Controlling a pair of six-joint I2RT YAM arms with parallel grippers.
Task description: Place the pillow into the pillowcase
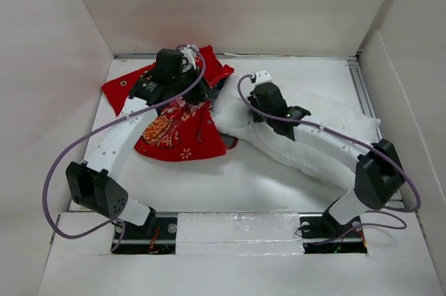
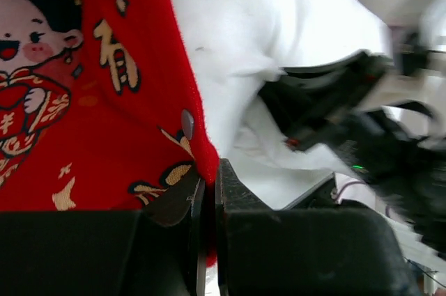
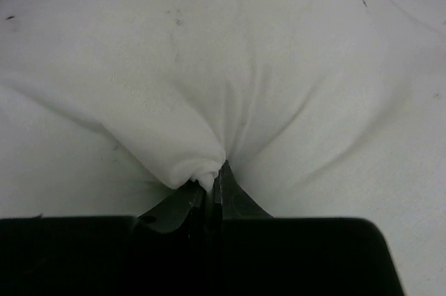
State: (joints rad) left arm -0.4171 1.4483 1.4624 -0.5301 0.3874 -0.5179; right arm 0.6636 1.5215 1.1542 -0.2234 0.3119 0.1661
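Left gripper [image 2: 210, 179] pinches the pillowcase [image 2: 118, 129] hem, right gripper [image 3: 213, 177] at its 3 o'clock nips a small fold of pillow [image 3: 230, 66]; either thin pinch may slip under a push

From above, the light is bright and even, leaving only soft shadows on the bench [image 1: 230, 184]. At my left wrist, the pillow [image 2: 265, 24] above my jaws is blown out to glaring white, the pillowcase [image 2: 104, 136] print to their left is fairly sharp, and my right arm [image 2: 390, 150] beyond is blurred. My right wrist view is dimmer and greyish, my jaws a black silhouette.
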